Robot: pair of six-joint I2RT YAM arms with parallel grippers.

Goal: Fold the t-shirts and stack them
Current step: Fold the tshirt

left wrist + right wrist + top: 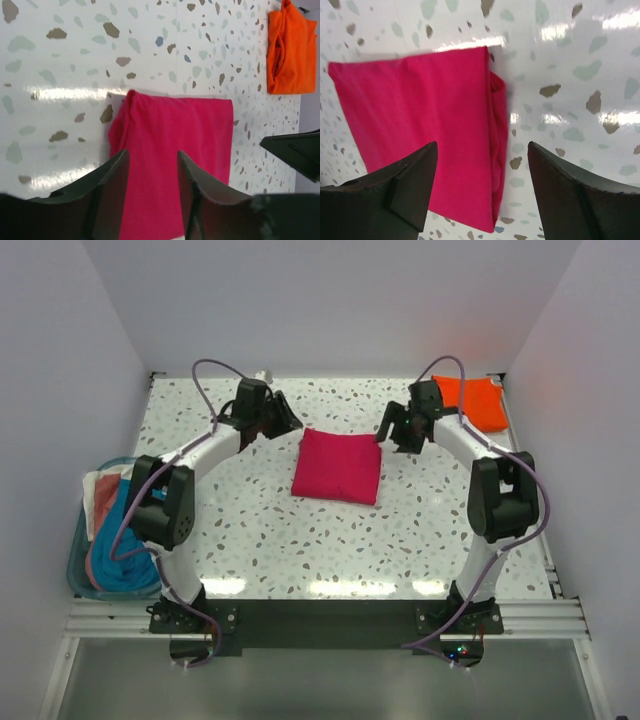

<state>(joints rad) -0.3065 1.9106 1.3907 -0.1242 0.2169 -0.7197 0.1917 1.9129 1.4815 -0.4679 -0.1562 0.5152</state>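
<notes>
The left gripper [278, 418] is held with a moderate gap between its fingers [107, 180], and nothing is gripped in it. It is placed just over the left edge of the magenta-pink t-shirt [338, 466]. The right gripper [395, 430] is spread wide and is also empty, at the opposite edge of the same shirt.

This shirt is folded to a flat rectangle and lies near the middle of the table [260, 540]. The two claws are probably set on either side so that the packet can be taken by both edges without being opened again.

The orange t-shirt [472, 400] is folded more loosely and lies in the far right corner, well apart from the pink one, so the stack is not yet made.

The surface is white, glossy and speckled, with lamp reflections on it. Plain pale walls are seen on three sides. A bin [75, 560] at the left edge holds blue cloth [125, 530] and other pieces.
</notes>
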